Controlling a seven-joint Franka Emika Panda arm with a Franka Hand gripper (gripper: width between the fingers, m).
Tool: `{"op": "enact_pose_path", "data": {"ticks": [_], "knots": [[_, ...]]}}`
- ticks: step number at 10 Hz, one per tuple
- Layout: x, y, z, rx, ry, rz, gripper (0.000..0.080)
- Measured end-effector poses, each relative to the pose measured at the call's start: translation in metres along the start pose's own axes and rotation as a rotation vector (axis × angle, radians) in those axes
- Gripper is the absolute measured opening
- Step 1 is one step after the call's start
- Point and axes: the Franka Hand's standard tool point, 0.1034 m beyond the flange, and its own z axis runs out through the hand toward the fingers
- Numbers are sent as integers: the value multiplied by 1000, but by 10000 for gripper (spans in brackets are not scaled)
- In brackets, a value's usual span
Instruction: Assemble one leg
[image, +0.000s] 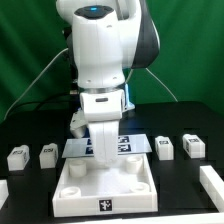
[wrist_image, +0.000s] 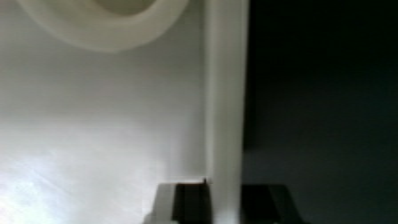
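Observation:
The large white tray-like panel (image: 105, 190) lies at the table's front centre. My gripper (image: 101, 160) is down at its far rim. In the wrist view the panel's rim wall (wrist_image: 222, 100) runs between my two dark fingers (wrist_image: 185, 203), which press on it from both sides, so my gripper (wrist_image: 222, 192) is shut on the wall. A round corner hole (wrist_image: 116, 15) of the panel shows beyond. Four small white legs with tags stand on the table: two at the exterior view's left (image: 17, 156) (image: 47, 154) and two at its right (image: 165, 147) (image: 192, 146). None is held.
The marker board (image: 125, 143) lies flat behind the panel, partly hidden by my arm. A white block (image: 212, 186) lies at the exterior view's right front edge, another (image: 3, 190) at the left edge. Cables hang behind the arm.

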Motion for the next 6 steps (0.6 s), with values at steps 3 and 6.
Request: {"op": "enact_pose_path", "data": {"ticks": [3, 6], "knots": [[30, 24, 0, -28, 23, -11, 61], [63, 43, -1, -50, 42, 20, 61]]}}
